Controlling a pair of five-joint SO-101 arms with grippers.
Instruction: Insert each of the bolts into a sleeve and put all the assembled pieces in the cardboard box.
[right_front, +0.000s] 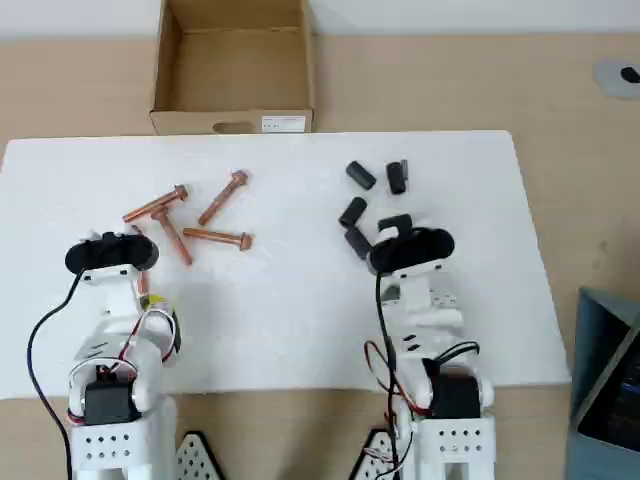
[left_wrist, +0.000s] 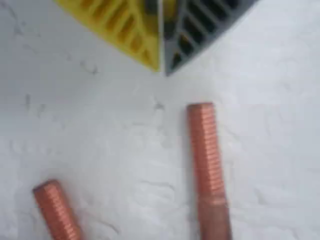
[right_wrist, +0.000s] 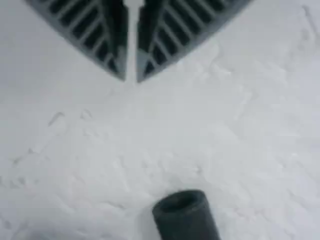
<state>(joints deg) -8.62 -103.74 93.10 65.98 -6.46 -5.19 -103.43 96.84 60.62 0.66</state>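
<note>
The wooden bench (right_front: 580, 100) carries a white sheet (right_front: 290, 320) with a chalky, faintly wrinkled surface. At the sheet's far edge sits the cardboard box (right_front: 200, 122), open-topped and square-walled. The left end effector (left_wrist: 161, 67) has one yellow finger and one grey, both ribbed, and is pinched to a point with nothing between the tips. It hangs close over the sheet. The threaded end of one bolt (left_wrist: 205, 150) lies near its tips without touching, and a second lies farther to the side. From above, the bolts (right_front: 217, 238) lie in a loose scatter between the left arm and the box (five long copper-coloured rods with flanged heads, one partly under the arm). The right end effector (right_wrist: 131, 75), both fingers grey and slatted, is narrowed to a thin slit and grips nothing. One sleeve (right_wrist: 185, 215), a short matte dark tube with its bore showing, rests on the sheet near the tips but apart from them. The sleeves (right_front: 352, 211) cluster just ahead of the right arm, one partly under it.
</note>
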